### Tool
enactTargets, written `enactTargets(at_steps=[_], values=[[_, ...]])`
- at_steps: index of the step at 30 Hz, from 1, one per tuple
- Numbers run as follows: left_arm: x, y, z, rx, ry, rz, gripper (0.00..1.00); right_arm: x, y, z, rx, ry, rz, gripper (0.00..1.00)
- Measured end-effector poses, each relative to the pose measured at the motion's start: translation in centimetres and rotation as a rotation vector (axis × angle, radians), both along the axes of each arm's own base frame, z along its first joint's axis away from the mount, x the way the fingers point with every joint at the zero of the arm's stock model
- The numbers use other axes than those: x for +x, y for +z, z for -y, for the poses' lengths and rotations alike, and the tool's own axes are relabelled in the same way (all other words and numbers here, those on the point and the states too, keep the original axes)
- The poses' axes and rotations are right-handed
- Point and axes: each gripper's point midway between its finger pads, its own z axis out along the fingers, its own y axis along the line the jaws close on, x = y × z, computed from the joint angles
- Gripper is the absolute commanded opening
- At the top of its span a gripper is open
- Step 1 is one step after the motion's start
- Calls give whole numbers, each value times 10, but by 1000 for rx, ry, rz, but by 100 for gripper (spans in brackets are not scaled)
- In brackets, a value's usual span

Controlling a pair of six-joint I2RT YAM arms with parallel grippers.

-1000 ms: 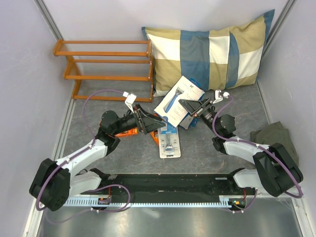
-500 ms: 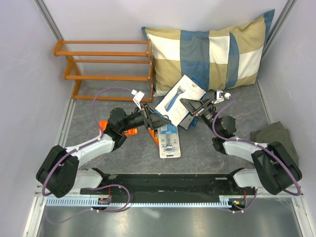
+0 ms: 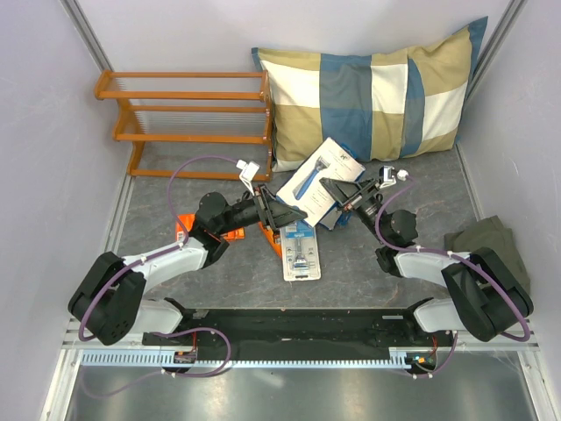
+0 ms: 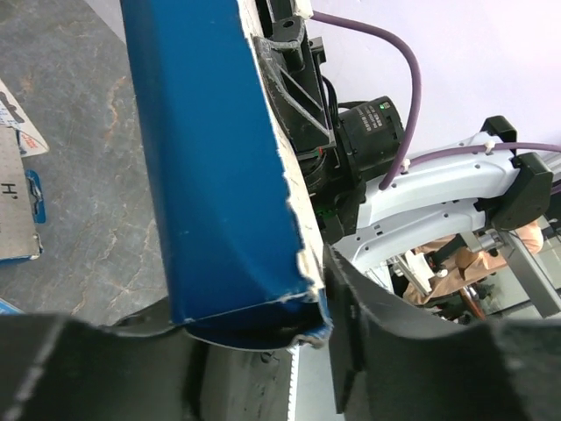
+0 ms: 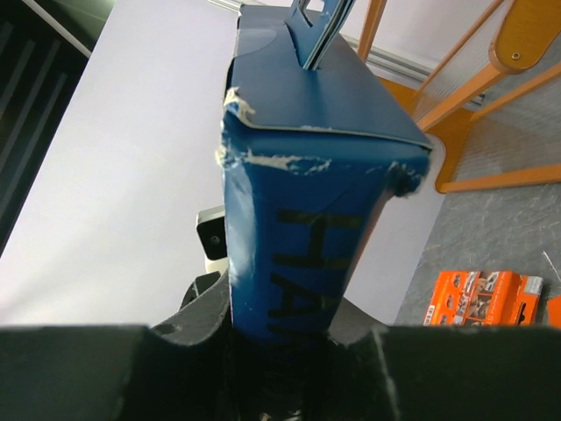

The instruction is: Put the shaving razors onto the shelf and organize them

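From above: low orange-brown wooden shelf (image 3: 188, 138) stands at far left of the grey desk (image 3: 219, 281), by the blue-and-beige checked pillow (image 3: 377, 92). No pack shows on any of its rod tiers. Flat white box (image 3: 326, 167) picturing a blue razor is held up above mid-desk, tilted, in front of the pillow. Left pincer (image 3: 287, 214) meets its near-left corner, right pincer (image 3: 337, 190) its near-right edge. Clear blue-carded blister pack (image 3: 301, 253) lies flat just nearer. Small orange pack (image 3: 230, 234) lies half under the left arm, another orange scrap beside it. Remaining packs not made out. Crumpled green cloth (image 3: 486, 244) at right, well apart.

Left wrist: blue side panel of the white box (image 4: 210, 158) fills the gap of the left pincer (image 4: 254, 303), so it looks pinched on the box. The right arm (image 4: 421, 193) sits close behind.

Right wrist: right pincer (image 5: 280, 324) is clamped on the blue end of the white box (image 5: 298, 219), torn at the corners, dark lettering on it. Shelf (image 5: 517, 53) beyond at right, orange pack (image 5: 486, 296) flat on the desk below it.

Judgement: task barely begun. Both pincers hold one box, which reads as a hand-over or joint lift. Nothing is shelved, and all packs are left to place.
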Motion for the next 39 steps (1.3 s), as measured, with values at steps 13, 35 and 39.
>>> enactTargets(at_steps=[13, 35, 39], values=[[-1, 5, 3, -19, 2, -28, 2, -15, -14, -8, -40, 46, -5, 88], [116, 105, -92, 18, 412, 38, 2, -67, -4, 23, -401, -68, 197, 98], [145, 150, -131, 17, 499, 61, 2, -66, -22, 23, -445, -58, 156, 98]])
